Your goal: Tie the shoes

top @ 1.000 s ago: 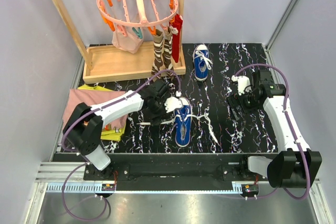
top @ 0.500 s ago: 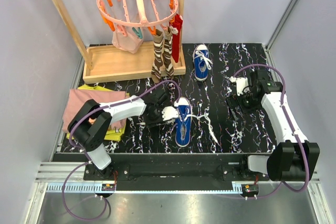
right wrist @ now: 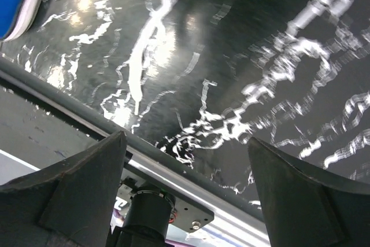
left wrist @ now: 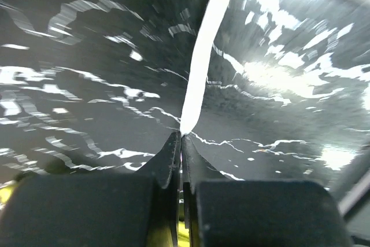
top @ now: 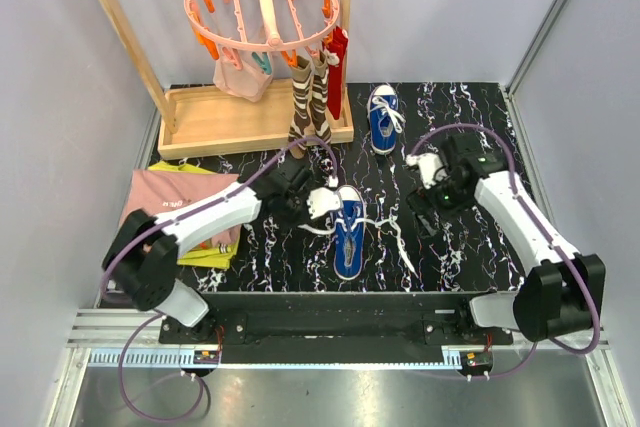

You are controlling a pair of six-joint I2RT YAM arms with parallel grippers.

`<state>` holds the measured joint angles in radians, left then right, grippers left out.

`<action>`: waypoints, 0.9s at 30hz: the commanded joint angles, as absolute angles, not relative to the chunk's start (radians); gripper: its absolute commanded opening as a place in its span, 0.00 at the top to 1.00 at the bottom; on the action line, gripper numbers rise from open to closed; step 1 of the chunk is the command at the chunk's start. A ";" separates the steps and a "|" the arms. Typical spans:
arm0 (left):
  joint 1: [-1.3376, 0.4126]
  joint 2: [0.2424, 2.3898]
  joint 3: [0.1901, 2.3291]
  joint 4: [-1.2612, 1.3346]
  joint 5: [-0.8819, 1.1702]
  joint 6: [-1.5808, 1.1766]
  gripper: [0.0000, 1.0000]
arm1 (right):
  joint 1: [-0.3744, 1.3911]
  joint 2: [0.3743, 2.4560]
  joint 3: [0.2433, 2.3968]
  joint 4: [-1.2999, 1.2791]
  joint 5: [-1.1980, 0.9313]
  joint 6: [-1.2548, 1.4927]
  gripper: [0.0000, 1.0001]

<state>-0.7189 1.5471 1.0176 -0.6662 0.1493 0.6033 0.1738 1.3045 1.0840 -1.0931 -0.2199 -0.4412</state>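
Two blue shoes with white laces lie on the black marbled mat: the near shoe [top: 349, 232] at centre, the far shoe [top: 383, 117] behind it. My left gripper [top: 304, 215] is just left of the near shoe, low over the mat. In the left wrist view the left gripper [left wrist: 181, 137] is shut on the end of a white lace [left wrist: 202, 56] that runs away toward the shoe. My right gripper [top: 424, 213] hovers to the right of the near shoe, apart from it. Its jaws [right wrist: 185, 160] stand wide open and empty. A loose lace [right wrist: 141, 56] lies on the mat beyond them.
A wooden rack [top: 230, 117] with a pink round peg hanger [top: 262, 7] and hanging socks [top: 312, 97] stands at the back left. Folded clothes [top: 180, 202] lie at the mat's left edge. The table's front rail [right wrist: 191, 166] runs along the mat's near edge.
The left gripper has closed on the lace end beside the near shoe. The right arm has swung left, closer to that shoe, still open.
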 commanded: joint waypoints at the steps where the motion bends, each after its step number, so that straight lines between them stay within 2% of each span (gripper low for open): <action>1: -0.719 1.427 1.081 -0.670 0.274 0.499 1.00 | 0.294 1.359 1.074 -1.062 -0.155 -0.422 0.07; 4: -0.718 1.411 1.063 -0.654 0.316 0.456 1.00 | 0.363 1.411 1.063 -1.048 -0.140 -0.426 0.10; 9: -0.718 1.396 1.039 -0.637 0.344 0.417 1.00 | 0.457 1.457 0.993 -1.008 -0.112 -0.437 0.21; 14: -0.716 1.382 1.023 -0.638 0.373 0.397 1.00 | 0.471 1.482 0.947 -0.957 -0.173 -0.479 0.24; 20: -0.715 1.376 1.003 -0.620 0.385 0.388 1.00 | 0.479 1.574 0.940 -0.876 -0.207 -0.443 0.33; 27: -0.704 1.352 0.982 -0.589 0.383 0.382 1.00 | 0.505 1.686 0.930 -0.815 -0.206 -0.428 0.39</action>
